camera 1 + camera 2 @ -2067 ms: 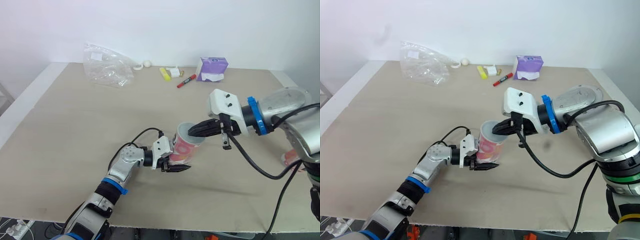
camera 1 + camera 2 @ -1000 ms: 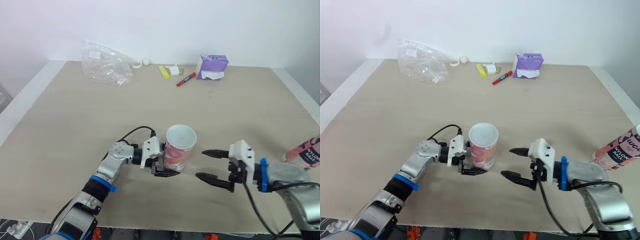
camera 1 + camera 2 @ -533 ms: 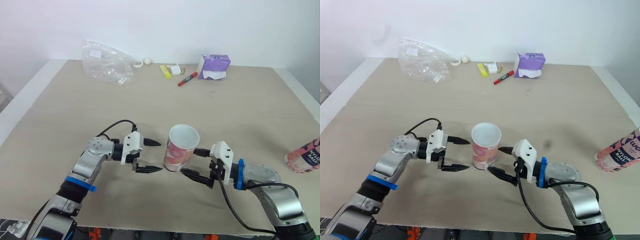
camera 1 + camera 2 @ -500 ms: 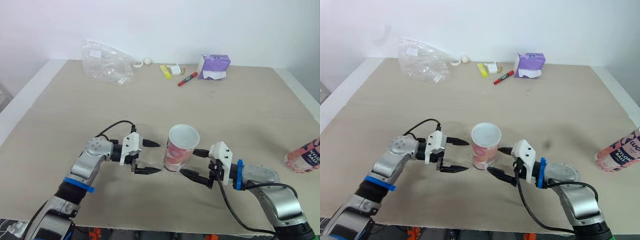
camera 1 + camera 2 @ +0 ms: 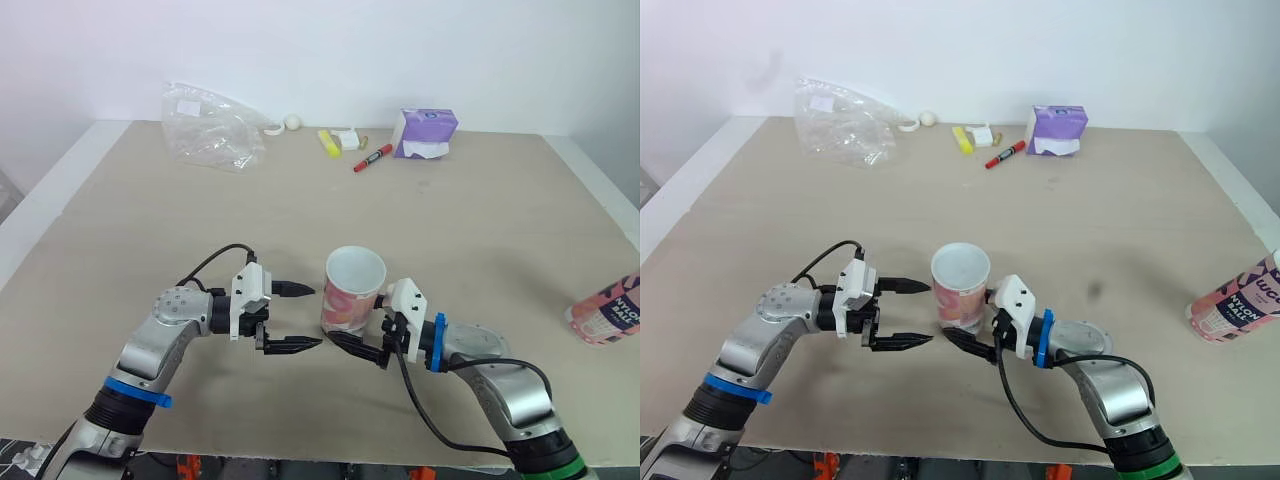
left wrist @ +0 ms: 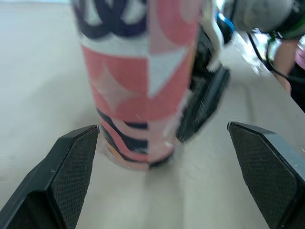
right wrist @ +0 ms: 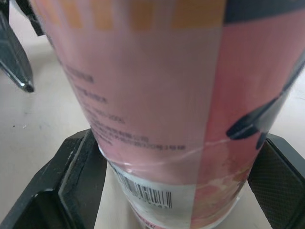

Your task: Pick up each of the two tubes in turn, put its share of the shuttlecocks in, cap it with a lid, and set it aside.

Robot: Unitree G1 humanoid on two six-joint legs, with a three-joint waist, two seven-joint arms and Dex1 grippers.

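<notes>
Head view: tube point(image 5: 352, 292) stood upright, mouth open, well back from the tabletop's point(image 5: 480, 200) front edge, midway. Left claw point(image 5: 314, 316) gaped wide just left of it, apart. Left wrist view: tube lay straight ahead, untouched. Right wrist view: right claw point(image 7: 178, 143), nearer, straddled the tube's base, spread wide.

Two tubes point(image 5: 353, 291) point(image 5: 605, 311); one plastic bag point(image 5: 212, 128); one red marker point(image 5: 372, 160); one purple box point(image 5: 425, 134).

We note: tube point(image 5: 960, 292) smooth, glossy printed card; table point(image 5: 480, 220) matt, wood-look; bag point(image 5: 210, 130) clear crinkly plastic; pads point(image 6: 71, 171) black, matt, cross-hatched.
</notes>
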